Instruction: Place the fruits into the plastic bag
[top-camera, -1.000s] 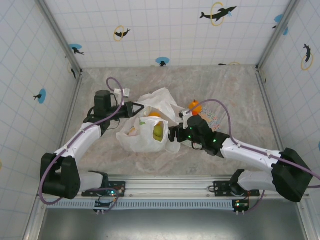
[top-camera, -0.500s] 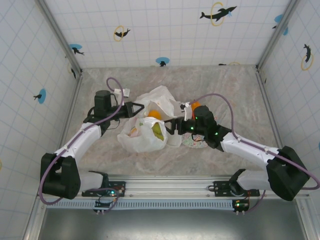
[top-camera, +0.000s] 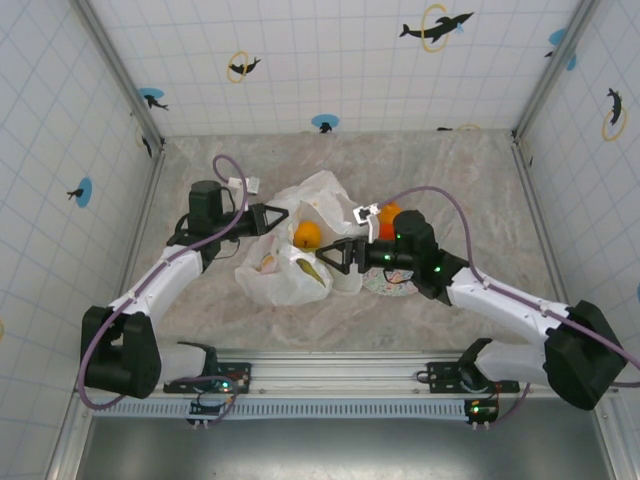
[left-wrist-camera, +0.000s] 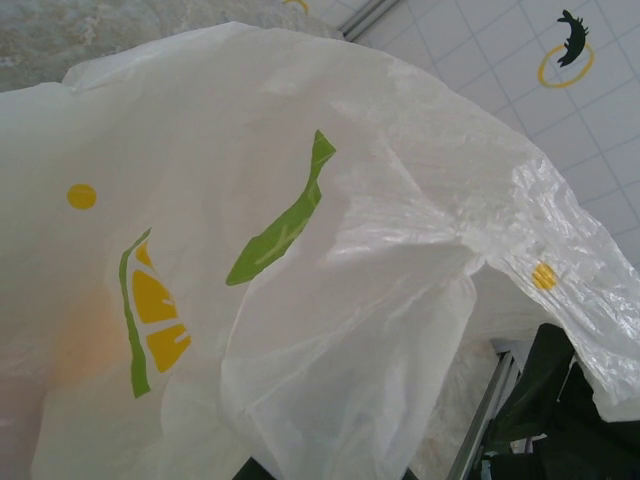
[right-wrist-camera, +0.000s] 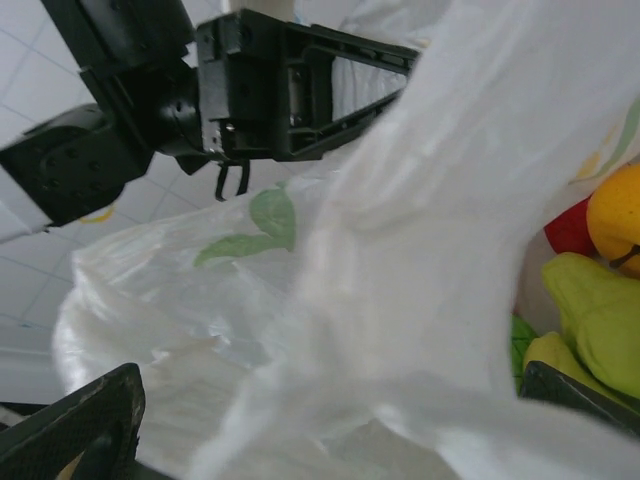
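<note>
Right end effector (top-camera: 333, 256) has shifted up-left to the plastic bag (top-camera: 290, 278) mouth at frame centre, fingers spread apart. Orange (top-camera: 307, 235) sits in the opening, with pear (right-wrist-camera: 600, 320) and red fruit (right-wrist-camera: 568, 230) beside it. Left end effector (top-camera: 286, 217) is pinched together on the bag rim. Second orange (top-camera: 389, 214) lies just right, behind the right arm.

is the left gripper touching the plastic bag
Touching: top view shows the shut left gripper with its tip pinched on the plastic bag rim, no gap between them.
</note>
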